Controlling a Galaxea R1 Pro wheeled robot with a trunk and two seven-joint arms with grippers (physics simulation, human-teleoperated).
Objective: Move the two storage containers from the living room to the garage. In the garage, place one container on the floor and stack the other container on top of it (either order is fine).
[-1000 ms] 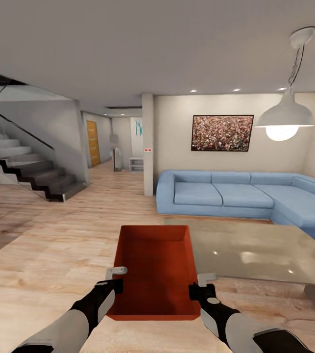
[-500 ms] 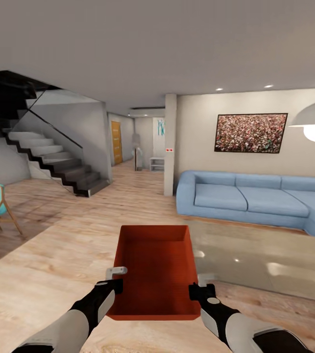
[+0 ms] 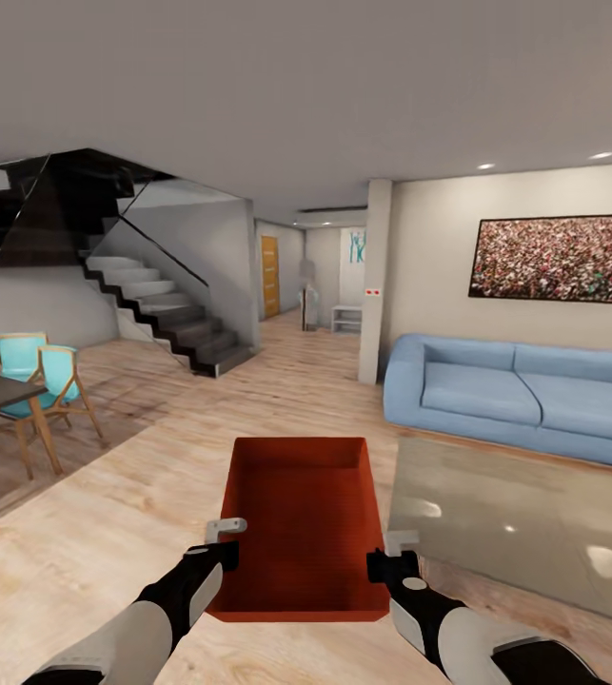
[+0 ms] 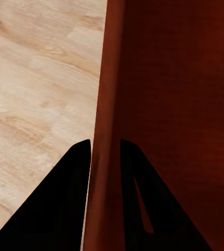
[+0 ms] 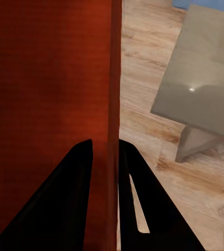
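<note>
I hold one orange-red storage container out in front of me, level and empty, above the light wood plank floor of the living room. My left gripper is shut on the bin's left wall, one finger on each side of it. My right gripper is shut on the right wall in the same way. The second container is out of view.
A glass coffee table stands close on the right, with the blue sofa behind it. A dark staircase rises at the left, beside turquoise chairs at a dark table. A corridor with a wooden door runs ahead.
The whole view has swung left: sofa, painting and pillar slid right, the hanging lamp left the picture, and the stairs and chairs came in. The container and both grippers keep their hold.
</note>
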